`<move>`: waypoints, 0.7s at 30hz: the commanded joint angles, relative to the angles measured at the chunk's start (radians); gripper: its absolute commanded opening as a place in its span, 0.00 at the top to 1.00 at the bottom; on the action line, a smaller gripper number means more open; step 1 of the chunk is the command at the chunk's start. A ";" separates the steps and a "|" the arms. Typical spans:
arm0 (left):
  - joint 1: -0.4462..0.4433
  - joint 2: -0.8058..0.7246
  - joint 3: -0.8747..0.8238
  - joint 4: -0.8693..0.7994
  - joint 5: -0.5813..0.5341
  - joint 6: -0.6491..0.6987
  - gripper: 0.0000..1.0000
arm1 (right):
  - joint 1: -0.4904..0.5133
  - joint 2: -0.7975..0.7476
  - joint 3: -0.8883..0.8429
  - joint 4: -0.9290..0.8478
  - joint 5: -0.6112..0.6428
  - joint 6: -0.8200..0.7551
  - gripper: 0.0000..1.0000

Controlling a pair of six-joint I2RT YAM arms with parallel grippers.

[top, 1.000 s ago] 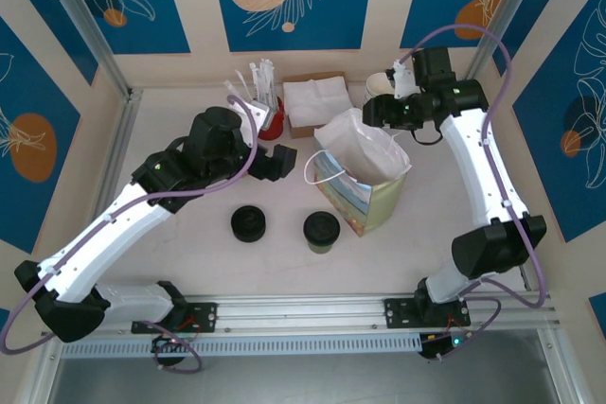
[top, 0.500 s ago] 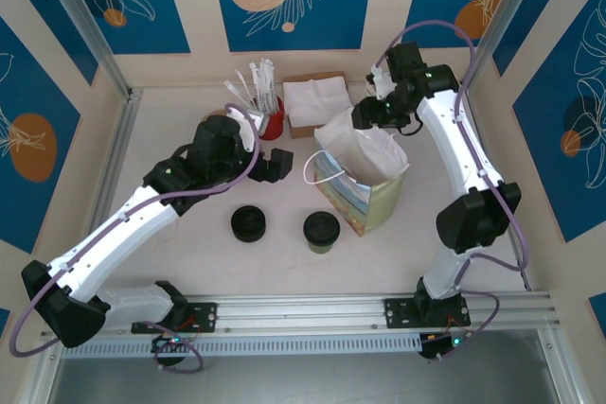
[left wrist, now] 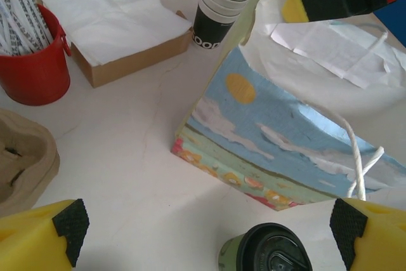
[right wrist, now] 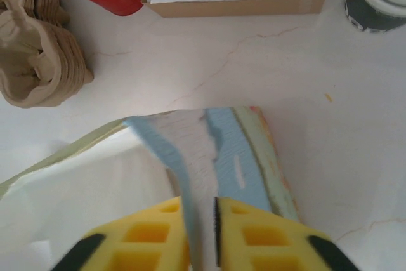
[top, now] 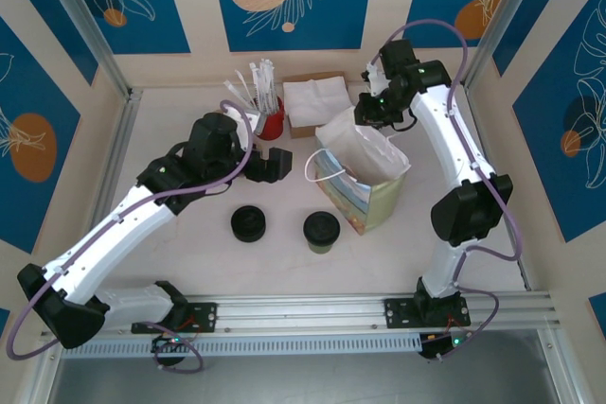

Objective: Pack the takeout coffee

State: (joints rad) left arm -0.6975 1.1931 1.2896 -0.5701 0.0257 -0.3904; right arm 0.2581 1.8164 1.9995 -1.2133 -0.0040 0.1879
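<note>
Takeout coffee (left wrist: 269, 253): cut off by the near frame edge, just beside the bag (left wrist: 273, 138).
Right gripper (right wrist: 200, 220): pinching the bag's far rim.
Left gripper (left wrist: 209, 220): fingers spread, hovering left of the bag.

The right tool (right wrist: 200, 211) pinches the upper edge of the paper bag (right wrist: 238, 157)

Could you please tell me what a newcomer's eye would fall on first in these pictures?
The colourful paper bag standing open in the middle of the table draws the eye first, with the right end effector pinched shut on its rim. Close by the bag's near-left side stands the takeout coffee with its black lid, and the left end effector hovers wide open, facing it.
</note>
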 commanded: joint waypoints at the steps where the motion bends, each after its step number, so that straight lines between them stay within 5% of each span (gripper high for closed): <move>1: 0.007 -0.014 0.002 -0.017 0.026 -0.067 0.01 | 0.005 -0.117 -0.040 -0.005 -0.038 0.025 0.92; 4: 0.007 -0.027 -0.025 0.001 0.024 -0.070 0.02 | 0.004 -0.235 -0.151 0.064 -0.011 0.057 1.00; 11: 0.006 -0.036 -0.051 0.025 0.026 -0.054 0.03 | -0.005 -0.465 -0.375 0.221 -0.029 0.106 1.00; 21: 0.007 -0.011 -0.022 0.052 0.017 -0.045 0.05 | -0.076 -0.578 -0.505 0.340 -0.086 0.148 1.00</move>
State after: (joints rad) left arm -0.6975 1.1847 1.2461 -0.5541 0.0338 -0.4389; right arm 0.2028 1.2640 1.5070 -0.9367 -0.0525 0.3019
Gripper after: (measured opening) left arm 0.952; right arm 0.051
